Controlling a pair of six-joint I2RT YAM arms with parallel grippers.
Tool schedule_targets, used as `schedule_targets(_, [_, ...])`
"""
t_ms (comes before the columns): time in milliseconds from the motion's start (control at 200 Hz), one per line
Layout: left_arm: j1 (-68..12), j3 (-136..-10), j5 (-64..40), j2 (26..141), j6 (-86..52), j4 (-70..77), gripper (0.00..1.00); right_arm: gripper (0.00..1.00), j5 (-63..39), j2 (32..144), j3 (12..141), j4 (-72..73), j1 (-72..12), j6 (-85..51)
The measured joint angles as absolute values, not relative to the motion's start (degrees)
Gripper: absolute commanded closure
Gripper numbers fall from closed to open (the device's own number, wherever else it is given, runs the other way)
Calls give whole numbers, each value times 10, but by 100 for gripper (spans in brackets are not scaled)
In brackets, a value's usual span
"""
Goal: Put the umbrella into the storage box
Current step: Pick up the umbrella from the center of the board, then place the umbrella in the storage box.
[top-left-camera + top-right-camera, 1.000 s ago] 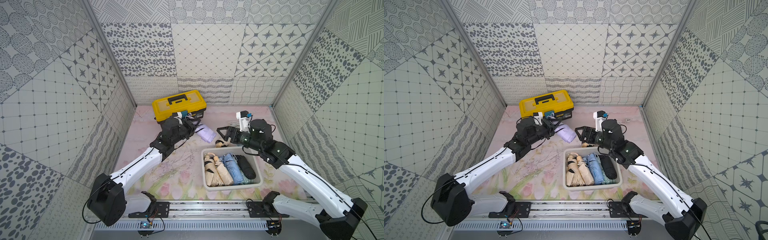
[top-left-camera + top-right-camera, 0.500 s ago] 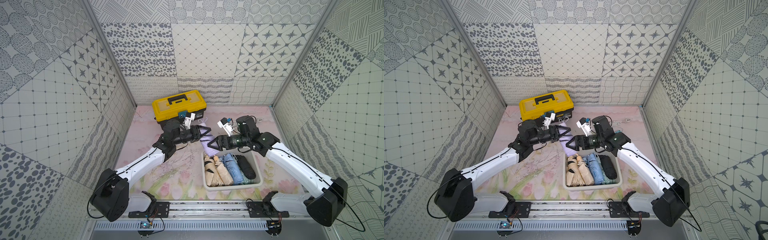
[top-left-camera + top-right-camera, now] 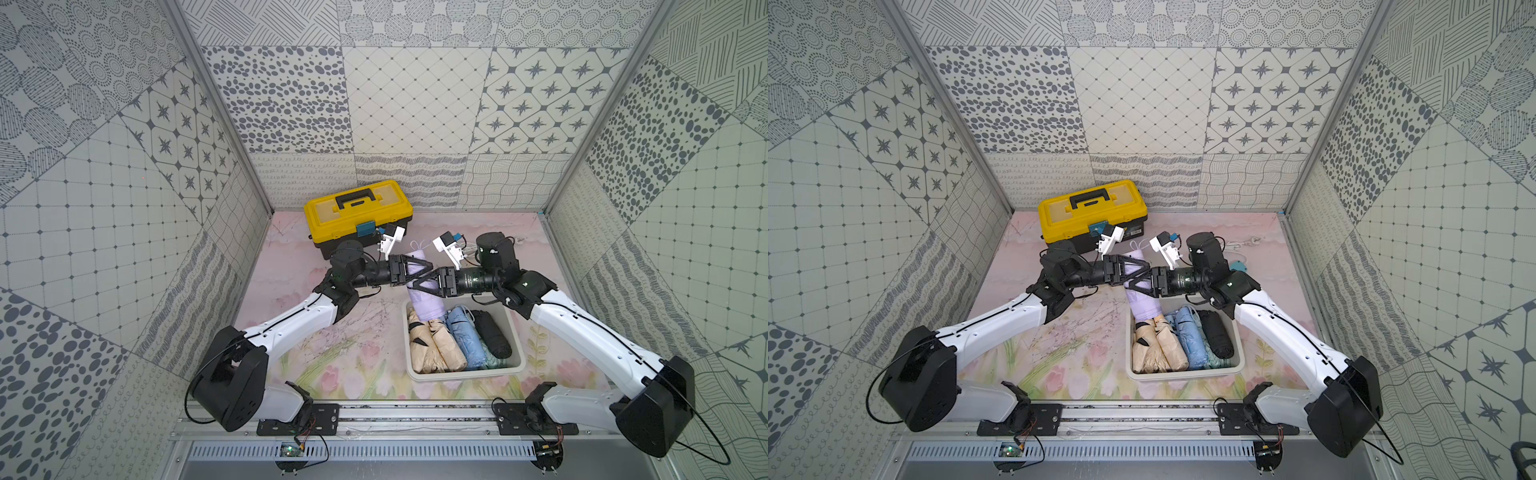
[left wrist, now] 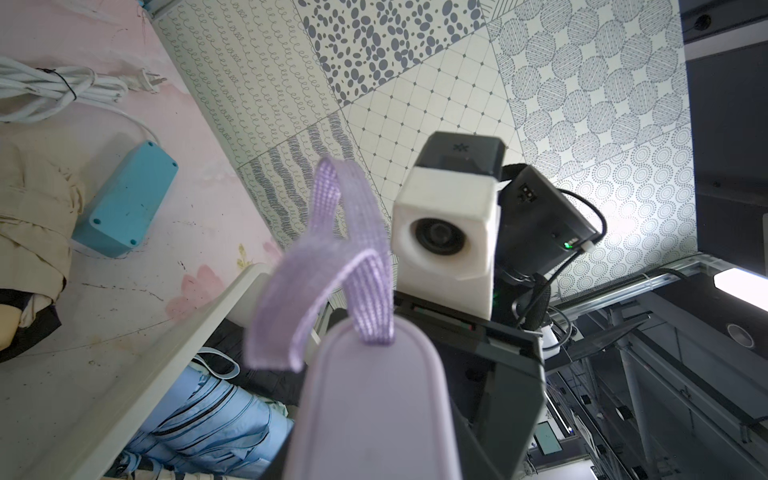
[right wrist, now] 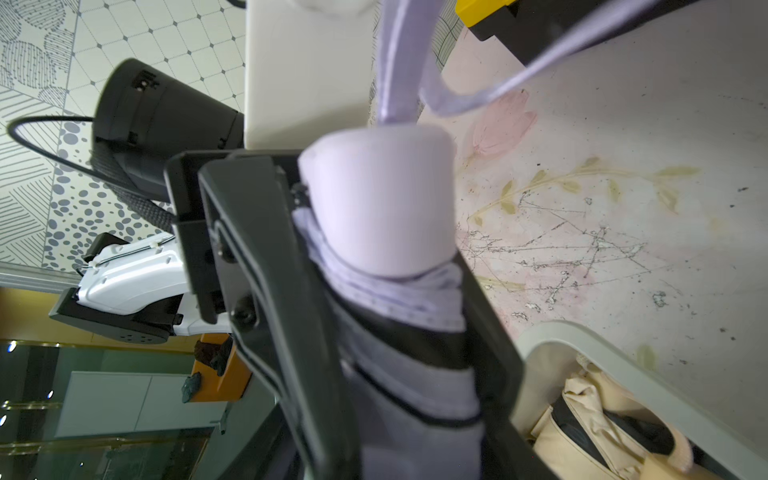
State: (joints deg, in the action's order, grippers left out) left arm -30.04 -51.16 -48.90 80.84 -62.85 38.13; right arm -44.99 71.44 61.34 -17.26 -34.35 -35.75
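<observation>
Where the two arms reach inward from the front rail, elbows out, their wrists lie nearly level and face each other head-on. The left gripper (image 3: 417,268) is pinched on the lilac umbrella (image 3: 424,305) near its handle (image 5: 374,199). The right gripper (image 3: 422,284) sits just below it, its fingers (image 5: 270,270) closing around the folded canopy. The umbrella hangs between them, tilted, with its strap (image 4: 332,249) toward the yellow toolbox (image 3: 357,212). Its lower end reaches over the far corner of the storage box (image 3: 465,374), clear of the floral mat (image 3: 353,345). Whether it touches the contents cannot be told. Inside the white tub lie folded umbrellas side by side: two beige ones (image 3: 432,349), a light blue one (image 3: 465,336), a mint one (image 3: 492,359) and a black one (image 3: 492,332).
</observation>
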Motion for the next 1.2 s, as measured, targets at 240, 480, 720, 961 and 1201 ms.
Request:
schedule_targets(240, [-307,-516,-491,808,-630,395,29,68,-458,698,599,-144,-345,-377])
schedule_targets(480, [-313,-507,-474,783,-627,393,1,78,-413,684,585,-138,-347,-414])
schedule_targets(720, [-318,-444,-432,713,-618,353,1,79,-309,632,547,-145,-347,-465])
schedule_targets(961, [-335,-394,-370,596,-611,221,7,79,-209,610,529,-215,-381,-500])
schedule_targets(1201, [-345,-405,-296,549,-604,32,17,79,-130,599,508,-255,-486,-539])
